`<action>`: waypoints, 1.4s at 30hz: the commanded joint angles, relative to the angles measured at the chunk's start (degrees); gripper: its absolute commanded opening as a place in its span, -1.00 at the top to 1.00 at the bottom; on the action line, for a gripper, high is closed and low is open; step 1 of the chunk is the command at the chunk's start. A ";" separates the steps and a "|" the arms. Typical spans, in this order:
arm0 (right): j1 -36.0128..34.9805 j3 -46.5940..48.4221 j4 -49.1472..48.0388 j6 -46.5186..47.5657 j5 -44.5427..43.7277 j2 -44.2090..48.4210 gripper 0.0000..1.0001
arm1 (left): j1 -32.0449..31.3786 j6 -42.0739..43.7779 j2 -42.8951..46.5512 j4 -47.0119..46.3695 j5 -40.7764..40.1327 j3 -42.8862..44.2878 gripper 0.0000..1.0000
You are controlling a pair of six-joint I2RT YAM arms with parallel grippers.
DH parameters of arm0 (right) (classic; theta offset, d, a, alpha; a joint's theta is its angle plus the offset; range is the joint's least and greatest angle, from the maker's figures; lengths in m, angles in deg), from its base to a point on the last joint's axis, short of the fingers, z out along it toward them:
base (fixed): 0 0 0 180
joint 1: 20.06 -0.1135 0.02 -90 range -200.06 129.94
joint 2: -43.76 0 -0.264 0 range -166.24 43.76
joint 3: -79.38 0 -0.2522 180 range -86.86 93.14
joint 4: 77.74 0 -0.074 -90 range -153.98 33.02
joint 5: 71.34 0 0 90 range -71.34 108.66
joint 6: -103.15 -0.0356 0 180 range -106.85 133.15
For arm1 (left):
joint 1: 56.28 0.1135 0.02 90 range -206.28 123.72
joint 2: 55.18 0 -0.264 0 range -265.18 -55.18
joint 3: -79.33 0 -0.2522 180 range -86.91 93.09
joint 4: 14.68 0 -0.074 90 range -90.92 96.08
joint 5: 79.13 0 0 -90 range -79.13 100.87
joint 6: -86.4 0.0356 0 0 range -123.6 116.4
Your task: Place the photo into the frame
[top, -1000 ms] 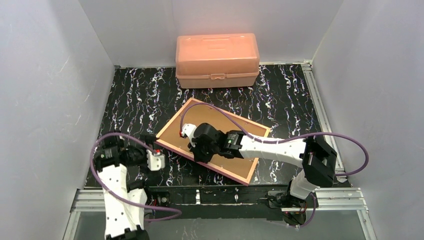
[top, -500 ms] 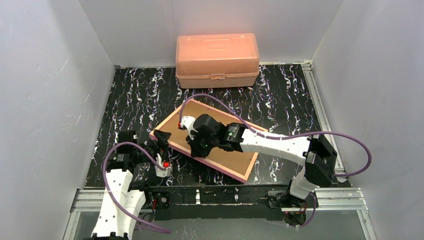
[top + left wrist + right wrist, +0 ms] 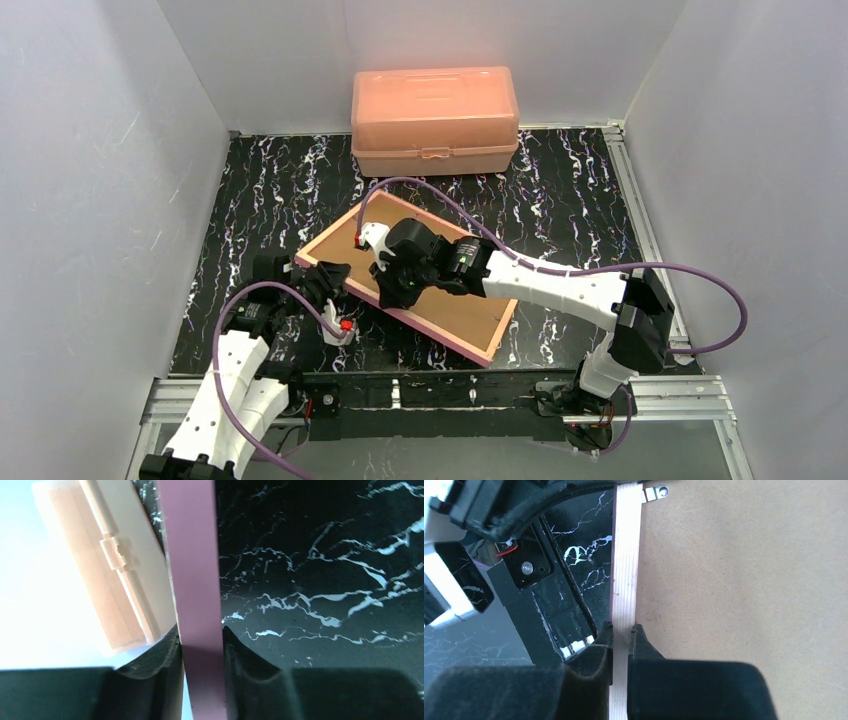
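Left arm [image 3: 232, 365]: reaches from its near-left base forward and to the right, link white, cable looped over it.
Left wrist [image 3: 272, 308]: bent low, pointing toward the right arm.
Left gripper [image 3: 200, 635]: black fingers [image 3: 170, 650] stand on either side of the frame's [image 3: 195, 555] pink edge, pressed to both faces.
Right arm [image 3: 560, 290]: stretches from its near-right base to the left, forearm about level, elbow raised.
Right wrist [image 3: 462, 268]: black, turned so that the gripper points down and to the left.
Right gripper [image 3: 622, 630]: narrow gap, both fingers [image 3: 644, 642] clamped on the frame's pale rim.
Spacing: the two grippers are near each other, not touching.
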 commanded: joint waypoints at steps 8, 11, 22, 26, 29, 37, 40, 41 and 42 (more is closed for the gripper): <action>-0.64 8.94 4.50 5.76 -10.49 3.17 -0.33 | -0.89 -9.93 4.38 -0.83 2.05 2.46 0.92; -2.19 9.50 7.52 8.97 -14.08 4.88 -0.45 | -0.94 -15.03 4.36 2.03 2.00 5.15 0.95; -15.54 7.24 16.14 20.97 -30.16 7.12 -0.87 | -0.94 -23.32 2.52 15.50 1.16 15.97 1.00; -16.51 8.00 17.65 22.20 -36.51 5.74 -0.85 | -0.94 -23.42 2.96 16.77 1.11 17.36 1.00; -16.65 7.50 17.68 24.25 -40.14 4.71 -0.77 | -0.94 -24.26 3.42 17.11 1.14 18.10 1.00; -16.75 5.66 13.46 28.74 -44.44 3.83 -0.32 | -0.93 -28.18 2.64 18.16 1.28 20.91 1.00; -16.79 5.15 12.22 29.43 -44.98 3.83 -0.20 | -0.94 -30.40 2.19 17.46 1.33 21.59 1.00; -16.77 5.02 11.90 29.57 -45.21 3.87 -0.11 | -0.94 -31.34 2.11 16.64 1.23 21.62 1.00; -16.73 4.83 11.45 29.80 -45.50 3.96 0.00 | -0.94 -32.78 2.17 15.90 1.25 21.60 1.00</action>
